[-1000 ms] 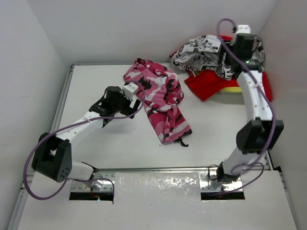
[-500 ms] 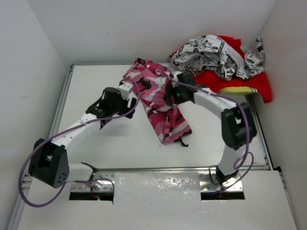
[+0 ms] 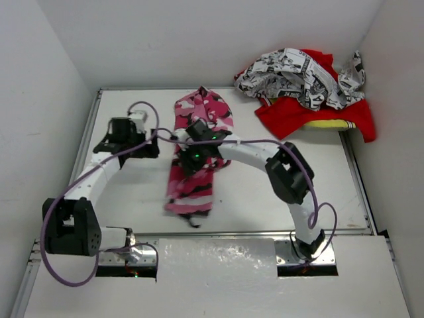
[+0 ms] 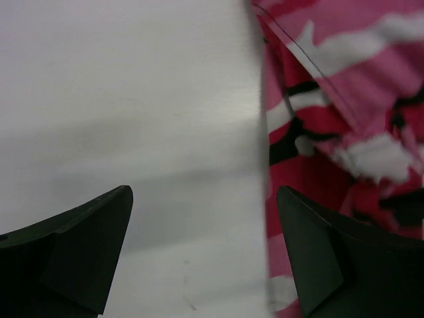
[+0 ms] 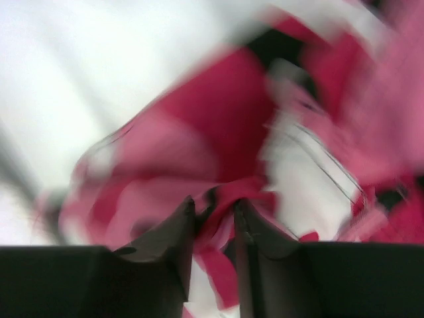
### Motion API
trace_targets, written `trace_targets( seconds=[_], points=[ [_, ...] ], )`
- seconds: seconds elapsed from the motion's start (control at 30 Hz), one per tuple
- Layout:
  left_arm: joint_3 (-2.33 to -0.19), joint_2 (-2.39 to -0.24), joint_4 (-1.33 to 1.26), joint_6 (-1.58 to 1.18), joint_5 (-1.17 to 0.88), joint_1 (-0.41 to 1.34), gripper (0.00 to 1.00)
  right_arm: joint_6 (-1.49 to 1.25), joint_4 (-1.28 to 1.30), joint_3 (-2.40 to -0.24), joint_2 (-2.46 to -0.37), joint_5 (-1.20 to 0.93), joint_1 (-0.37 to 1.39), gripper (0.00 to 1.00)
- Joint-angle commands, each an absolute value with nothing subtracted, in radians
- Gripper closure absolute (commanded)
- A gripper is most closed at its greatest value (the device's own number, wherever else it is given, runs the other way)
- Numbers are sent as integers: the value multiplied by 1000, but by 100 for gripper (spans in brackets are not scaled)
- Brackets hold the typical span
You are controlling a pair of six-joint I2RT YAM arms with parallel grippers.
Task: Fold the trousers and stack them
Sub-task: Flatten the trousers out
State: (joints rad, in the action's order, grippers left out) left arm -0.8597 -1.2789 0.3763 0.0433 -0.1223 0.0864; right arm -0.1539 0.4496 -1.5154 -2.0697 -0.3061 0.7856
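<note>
Left hand agape; right hand pinched on the trousers, arm across leftward.

Right hand: we record it swung from the far-right corner to mid-table, now pinching a fold of the trousers. Trousers: dragged leftward and nearer us, from a slanted sprawl into a narrow lengthwise strip. Left hand: drawn leftward off the cloth, fingers apart beside its edge.

No readable text or labels, black-and-white printed cloth perhaps lettered, too small to tell
</note>
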Motion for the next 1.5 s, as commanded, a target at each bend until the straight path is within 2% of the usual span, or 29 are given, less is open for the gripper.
trace_targets(
  seconds=[0.0,0.03,0.1,0.17,0.2,0.3,0.37,0.4,0.47,0.6,0.77,0.8,0.9,0.93,0.97,1.03,1.07,1.13,1.27,1.47],
  points=[
    [-959,-1304,426,51,-233,-98,12,-245,278,-1725,-2109,-557,857,55],
    [-966,-1302,425,75,-223,-156,12,-265,273,-1764,-2127,-563,856,43],
    [-994,-1296,442,151,-206,-172,13,-294,331,-1836,-2154,-511,845,30],
    [-1018,-1266,472,303,-251,-170,14,-350,342,-1815,-2123,-476,810,28],
    [-1029,-1244,541,363,-343,-170,17,-388,321,-1774,-2093,-419,781,28],
    [-1055,-1195,818,822,-516,-166,23,-439,262,-1507,-1930,-233,729,30],
    [-997,-1163,955,955,-499,-152,24,-462,276,-1445,-1849,-120,709,29],
    [-926,-1137,977,1015,-435,-129,23,-483,291,-1418,-1836,-27,695,24],
    [-852,-1120,974,1009,-362,-86,18,-502,323,-1405,-1836,18,677,21],
    [-718,-1130,859,846,-246,84,17,-563,353,-1417,-1897,5,626,18],
    [-615,-1199,660,782,-109,100,17,-578,232,-1468,-2031,-211,620,21],
    [-597,-1215,640,781,-97,101,20,-593,210,-1479,-2054,-253,621,22],
    [-618,-1255,614,747,-52,101,62,-650,166,-1482,-2098,-296,614,42],
    [-635,-1258,612,735,-32,98,97,-658,161,-1474,-2097,-292,609,51],
    [-652,-1252,614,718,-5,78,100,-670,153,-1450,-2076,-285,588,74],
    [-731,-1229,632,715,14,26,100,-686,120,-1404,-2025,-267,527,95],
    [-803,-1221,638,719,6,-50,100,-705,114,-1343,-1958,-230,499,100],
    [-883,-1209,656,741,5,-151,100,-710,109,-1258,-1883,-215,392,100],
    [-1043,-1201,626,791,73,-225,100,-591,246,-1177,-1648,-186,223,100],
    [-1155,-1227,522,790,195,-301,100,-319,596,-1222,-1529,-206,23,100]
  ],
)
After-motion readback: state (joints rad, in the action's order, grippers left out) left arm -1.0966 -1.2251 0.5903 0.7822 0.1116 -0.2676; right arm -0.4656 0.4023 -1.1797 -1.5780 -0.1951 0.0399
